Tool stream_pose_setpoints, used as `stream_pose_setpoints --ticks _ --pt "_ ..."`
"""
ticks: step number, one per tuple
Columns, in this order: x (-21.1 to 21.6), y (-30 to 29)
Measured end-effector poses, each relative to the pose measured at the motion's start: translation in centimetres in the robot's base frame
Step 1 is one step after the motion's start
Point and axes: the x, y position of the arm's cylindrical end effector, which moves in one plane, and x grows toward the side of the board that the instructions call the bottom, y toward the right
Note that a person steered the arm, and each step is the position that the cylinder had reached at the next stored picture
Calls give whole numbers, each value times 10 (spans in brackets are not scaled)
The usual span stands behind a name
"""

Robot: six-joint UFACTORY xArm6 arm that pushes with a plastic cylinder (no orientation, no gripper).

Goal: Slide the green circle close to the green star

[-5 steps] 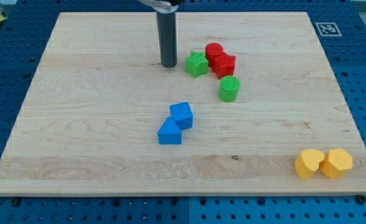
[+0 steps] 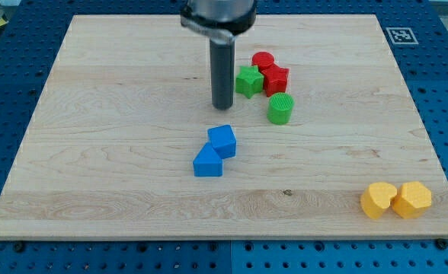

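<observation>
The green circle (image 2: 280,109) stands right of the board's middle. The green star (image 2: 248,81) lies just up and left of it, with a small gap between them, touching the red star (image 2: 275,79). My tip (image 2: 222,106) rests on the board left of the green circle and just below-left of the green star, apart from both. The dark rod rises from it towards the view's top.
A red circle (image 2: 263,61) sits above the two stars. Two blue blocks (image 2: 222,141) (image 2: 207,162) lie touching below my tip. Two yellow blocks (image 2: 378,200) (image 2: 412,199) sit at the lower right corner of the wooden board (image 2: 94,167).
My tip has moved right and towards the view's bottom. The green star has shifted slightly right, closer against the red star. The green circle has not moved.
</observation>
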Motion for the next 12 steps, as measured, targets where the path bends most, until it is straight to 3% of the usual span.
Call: stream_pose_setpoints --ticks 4,5,6,9,12 --pt "83 91" --pt "82 131" --pt "56 133" --pt "49 132" --pt "2 99"
